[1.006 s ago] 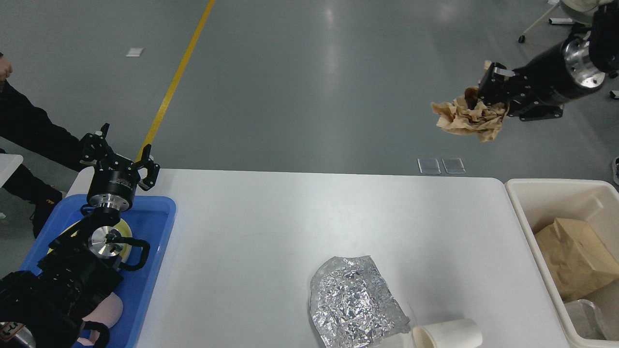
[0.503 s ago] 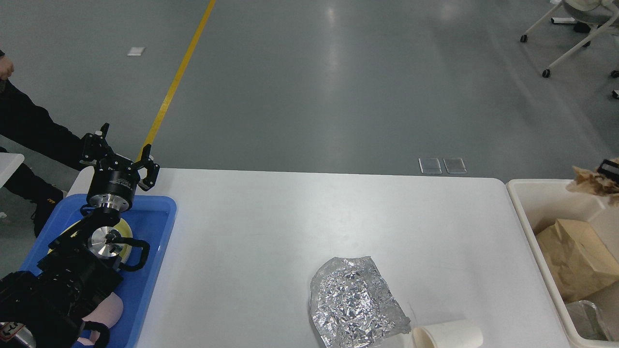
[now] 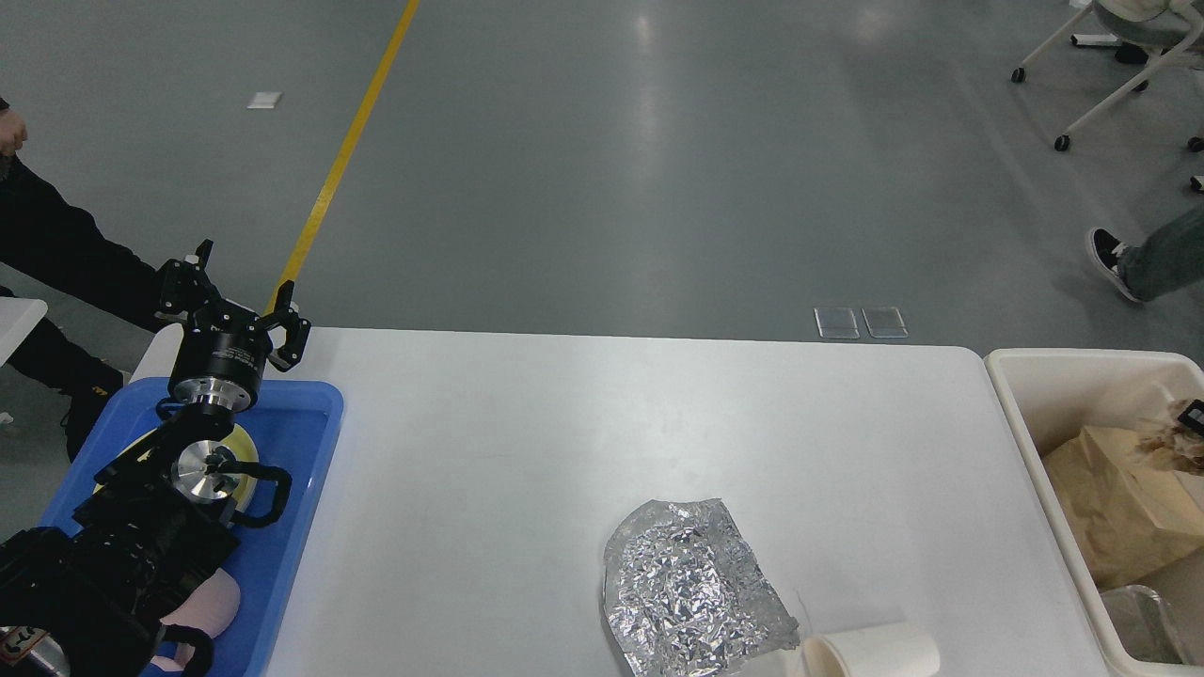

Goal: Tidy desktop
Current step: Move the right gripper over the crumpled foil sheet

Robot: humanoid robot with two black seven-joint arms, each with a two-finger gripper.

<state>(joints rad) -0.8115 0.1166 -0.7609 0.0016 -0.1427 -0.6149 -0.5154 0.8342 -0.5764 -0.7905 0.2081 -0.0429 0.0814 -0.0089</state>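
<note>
Hovering over the tray (image 3: 301, 470), the left gripper (image 3: 230, 306) spreads its fingers wide. Foil (image 3: 691, 588) lies on the bench (image 3: 527, 451). Right gripper (image 3: 1193, 416) barely shows; fingers unclear.

White counter (image 3: 527, 442) before me, bearing crumpled foil sheet (image 3: 691, 588), toppled paper cup (image 3: 873, 651) touching it, and blue tray (image 3: 292, 489) at left.

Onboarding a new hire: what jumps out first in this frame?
The crumpled foil sheet shining on the white desktop, near its front edge, with a paper cup lying beside it. Left, the open left tool hangs above the blue tray; right, a cream bin holds brown paper.
</note>
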